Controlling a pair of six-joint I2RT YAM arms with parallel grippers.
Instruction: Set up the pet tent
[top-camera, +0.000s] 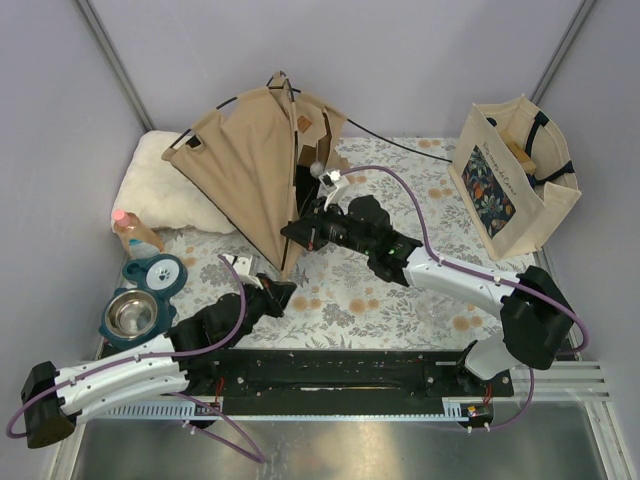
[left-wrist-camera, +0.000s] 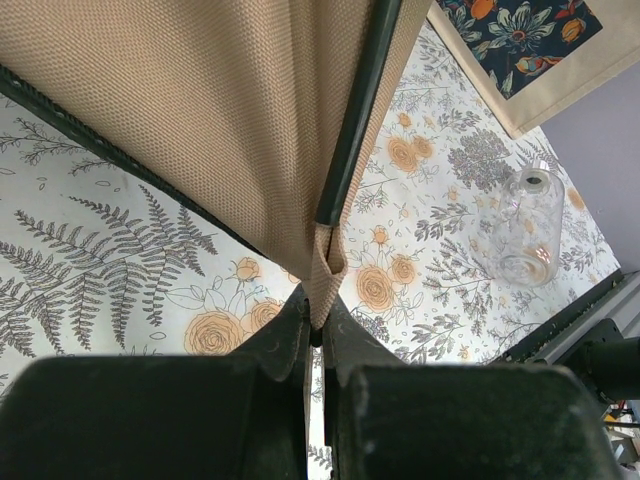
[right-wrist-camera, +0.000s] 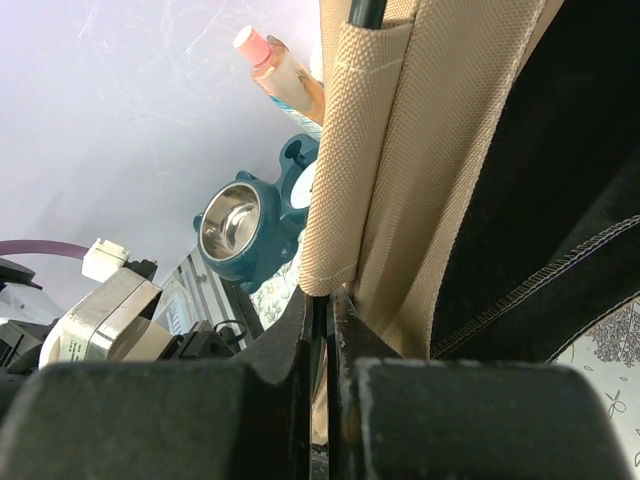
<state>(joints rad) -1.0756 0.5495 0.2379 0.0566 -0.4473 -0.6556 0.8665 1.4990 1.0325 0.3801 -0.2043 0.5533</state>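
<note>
Pet tent (top-camera: 250, 165) half-raised, left gripper (left-wrist-camera: 315, 335) and right gripper (right-wrist-camera: 325, 300) both clenched on its fabric; next probably spread base.

The pet tent (top-camera: 250, 170) stands at upper centre of the bench (top-camera: 380, 312), with the cushion (top-camera: 160, 185) behind it at upper left. The tote bag (top-camera: 515, 185) stands upper right. At the left edge, the bottle (top-camera: 135, 232) lies behind the bowl (top-camera: 130, 313).
</note>
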